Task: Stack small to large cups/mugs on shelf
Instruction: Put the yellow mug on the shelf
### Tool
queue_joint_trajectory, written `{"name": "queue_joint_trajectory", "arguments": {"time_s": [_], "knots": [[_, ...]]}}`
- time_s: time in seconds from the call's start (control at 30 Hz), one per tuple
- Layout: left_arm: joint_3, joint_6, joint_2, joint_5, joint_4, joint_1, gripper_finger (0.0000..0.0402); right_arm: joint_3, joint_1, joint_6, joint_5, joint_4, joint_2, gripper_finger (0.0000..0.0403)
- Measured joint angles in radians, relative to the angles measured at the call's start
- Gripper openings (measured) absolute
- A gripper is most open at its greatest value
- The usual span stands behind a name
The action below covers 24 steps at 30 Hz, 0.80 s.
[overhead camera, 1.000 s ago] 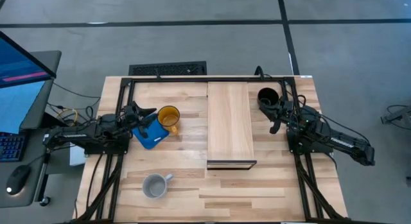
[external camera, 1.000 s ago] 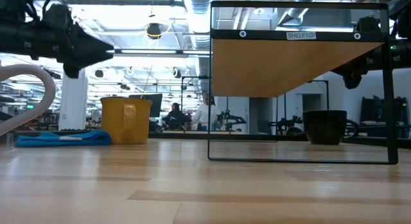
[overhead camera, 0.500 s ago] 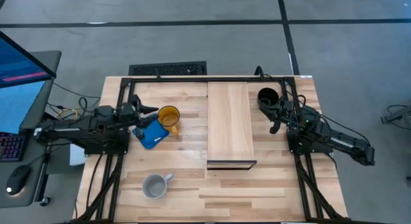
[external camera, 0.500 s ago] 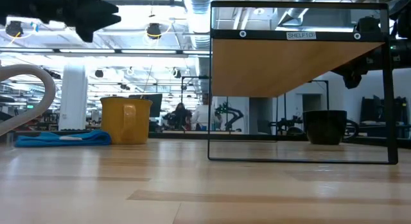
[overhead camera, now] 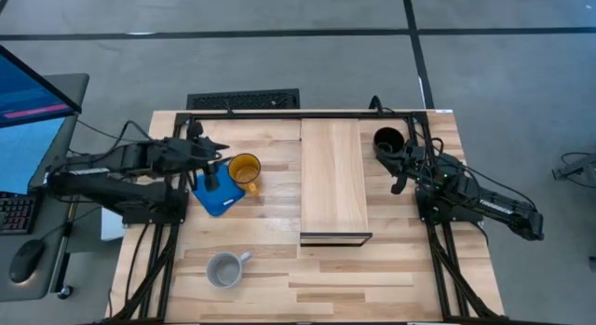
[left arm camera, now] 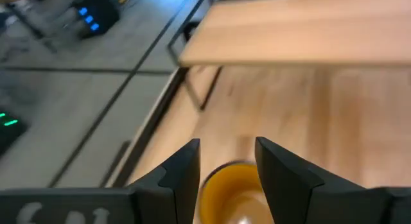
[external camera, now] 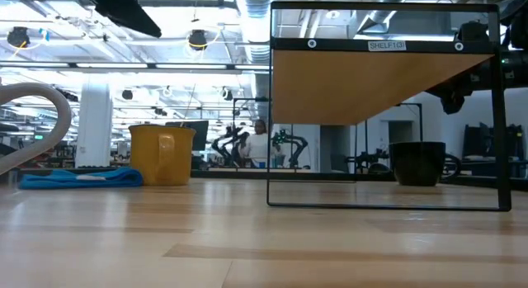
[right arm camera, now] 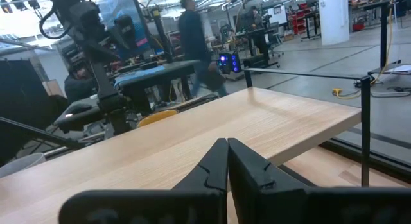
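Observation:
The yellow-orange mug [overhead camera: 245, 169] [external camera: 161, 154] stands upright on the table beside a flat blue square [overhead camera: 216, 195]. My left gripper [overhead camera: 212, 150] [left arm camera: 228, 160] is open and raised, just left of this mug, whose rim [left arm camera: 234, 189] shows below between the fingers. The grey mug [overhead camera: 223, 269] stands near the table's near edge. On the shelf's right side, the black mug [overhead camera: 388, 141] [external camera: 417, 162] stands on the table. The shelf [overhead camera: 333, 176] [external camera: 371, 82] has nothing on its board. My right gripper [overhead camera: 398, 181] [right arm camera: 227, 161] is shut beside the black mug, pointing at the shelf.
A dark frame runs along the table's sides [overhead camera: 177, 176]. A keyboard [overhead camera: 244, 101] lies past the far edge, and a monitor [overhead camera: 33, 111] and mouse [overhead camera: 26, 260] sit left of the table. People move in the room beyond [right arm camera: 192, 44].
My left gripper has risen well above the table and drifted a little toward the far edge, staying left of the yellow mug. The mugs and the shelf have not moved.

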Motion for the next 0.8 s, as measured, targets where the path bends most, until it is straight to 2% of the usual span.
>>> {"name": "queue_joint_trajectory", "arguments": {"time_s": [0.13, 0.33, 0.57, 0.8], "knots": [[0.069, -0.033, 0.069, 0.006, -0.100, 0.058, 0.0142, 0.000, 0.000, 0.000, 0.000, 0.000, 0.000, 0.0033], [0.085, -0.066, 0.166, 0.201, -0.125, 0.196, 0.0142, 0.000, 0.000, -0.001, 0.001, 0.000, 0.000, 0.0033], [0.085, -0.003, 0.264, 0.293, -0.123, 0.356, 0.0142, 0.000, 0.000, -0.001, 0.001, 0.000, 0.000, 0.0033], [0.086, 0.070, 0.344, 0.457, -0.125, 0.475, 0.0142, 0.000, 0.000, 0.000, 0.002, 0.000, 0.000, 0.0033]]}}
